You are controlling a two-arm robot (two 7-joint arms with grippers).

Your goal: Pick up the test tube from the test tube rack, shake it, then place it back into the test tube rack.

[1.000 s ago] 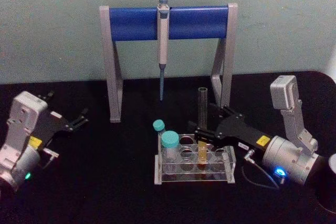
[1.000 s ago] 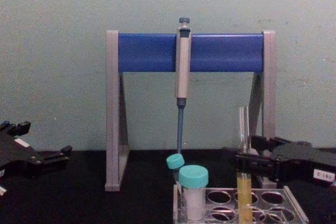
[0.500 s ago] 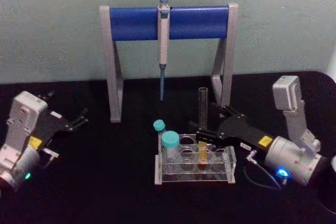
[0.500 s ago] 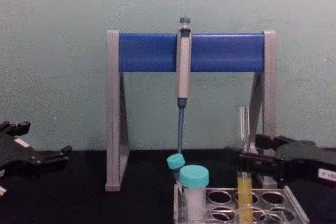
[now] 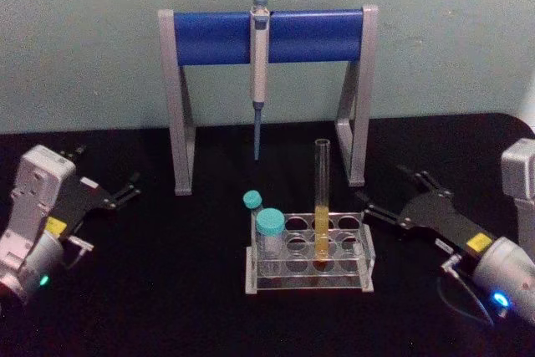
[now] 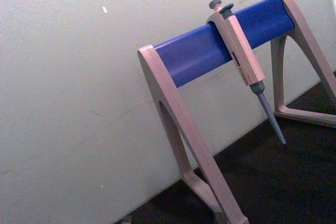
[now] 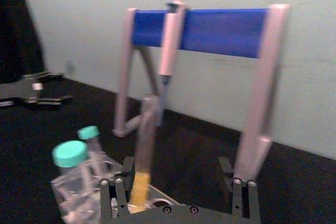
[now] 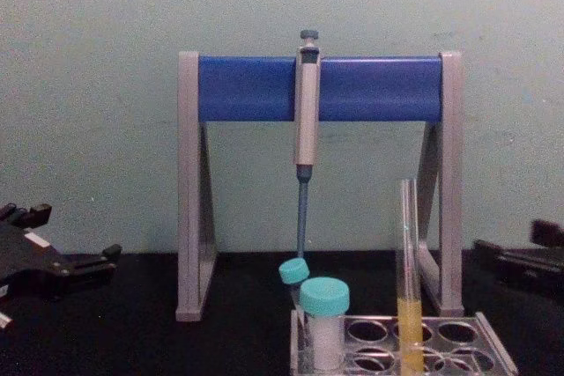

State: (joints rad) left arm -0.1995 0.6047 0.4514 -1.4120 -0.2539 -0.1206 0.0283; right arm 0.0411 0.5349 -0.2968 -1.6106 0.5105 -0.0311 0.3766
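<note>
My right gripper [image 5: 386,192] hangs at three o'clock of the test tube rack [image 5: 308,258], apart from it, jaws spread and holding nothing; my left gripper [image 5: 129,188] sits parked far off at nine o'clock, jaws apart too. The test tube [image 5: 322,199] stands upright in a middle hole of the rack, yellow liquid filling its lower part. Whether the shake is done or not yet begun, I cannot judge from this. Two teal-capped vials [image 5: 270,232] with white contents occupy the rack's nine o'clock end; the other holes, save the test tube's, look empty.
</note>
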